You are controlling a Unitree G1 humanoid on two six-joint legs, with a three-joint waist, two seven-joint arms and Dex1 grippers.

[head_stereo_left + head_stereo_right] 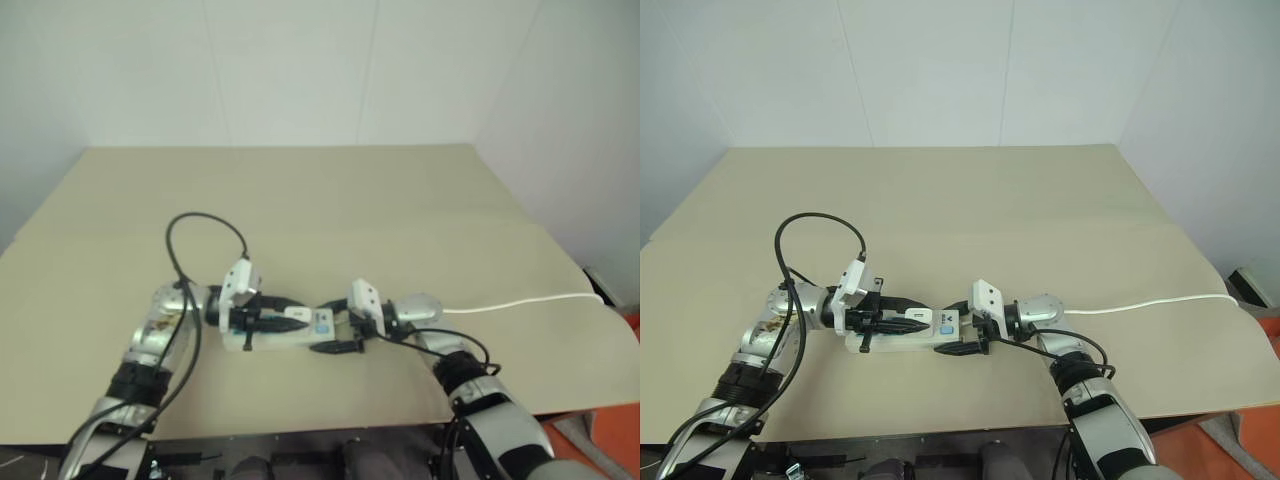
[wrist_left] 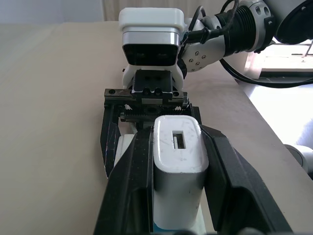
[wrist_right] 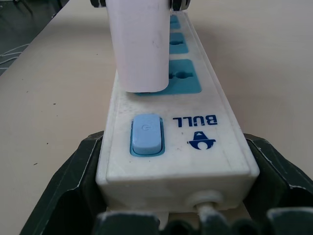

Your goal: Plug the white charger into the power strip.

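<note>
Left gripper (image 2: 178,196) is clamped on the charger (image 2: 179,161), fingers (image 2: 132,181) tight on its two sides. Right gripper (image 3: 171,196) clasps the switch end of the strip (image 3: 195,142), which lies on the table (image 1: 350,200), long axis running arm to arm. Charger stands upright on the blue socket (image 3: 183,78) nearest the switch (image 3: 145,134), base touching its face. Seating depth cannot be told; the next move is probably a straight push down.

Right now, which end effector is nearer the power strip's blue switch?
Right. The right end effector clamps the power strip at its switch end; the left end effector holds the white charger over a socket farther along.
</note>
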